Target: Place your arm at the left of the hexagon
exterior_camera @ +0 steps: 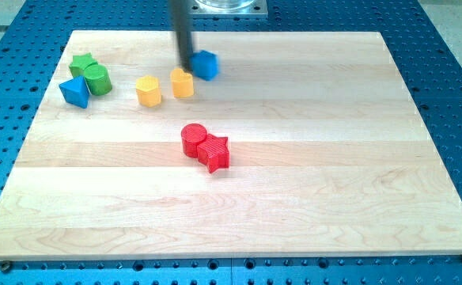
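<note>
My tip [185,66] is at the end of the dark rod near the view's top, touching the left side of a blue block [206,64]. A yellow hexagon [148,90] stands below and to the left of my tip. Another yellow block [183,82] sits just below my tip, between the hexagon and the blue block. My tip is up and to the right of the hexagon.
A green star-like block [81,62], a green cylinder [98,79] and a blue triangle [75,92] cluster at the view's left. A red cylinder [192,138] and a red star [215,152] touch mid-board. The wooden board [294,198] lies on a blue perforated table.
</note>
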Motion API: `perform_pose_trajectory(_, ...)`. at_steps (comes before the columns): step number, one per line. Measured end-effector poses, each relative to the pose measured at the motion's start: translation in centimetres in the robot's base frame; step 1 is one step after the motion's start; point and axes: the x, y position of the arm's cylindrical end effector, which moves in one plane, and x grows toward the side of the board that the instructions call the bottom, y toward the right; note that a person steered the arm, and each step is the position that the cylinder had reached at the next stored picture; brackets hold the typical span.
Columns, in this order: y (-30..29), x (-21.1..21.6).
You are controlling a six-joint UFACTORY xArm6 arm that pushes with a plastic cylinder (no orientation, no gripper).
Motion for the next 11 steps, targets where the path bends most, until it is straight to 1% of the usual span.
perform_pose_trajectory(1, 12.4, 1.6)
perform_pose_trajectory(2, 12.0, 0.8)
perform_pose_trajectory(3, 7.0, -3.0)
perform_pose_trajectory(4, -2.8, -2.5)
perform_pose_trajectory(6, -6.2, 1.7)
perform_pose_trajectory(7, -8.6, 1.7)
perform_pose_trajectory(8, -11.2, 4.5)
perform_pose_trajectory(9, -15.3, 8.1)
perform_pose_trajectory(10, -17.4, 12.4)
perform_pose_trajectory(11, -24.7, 13.7)
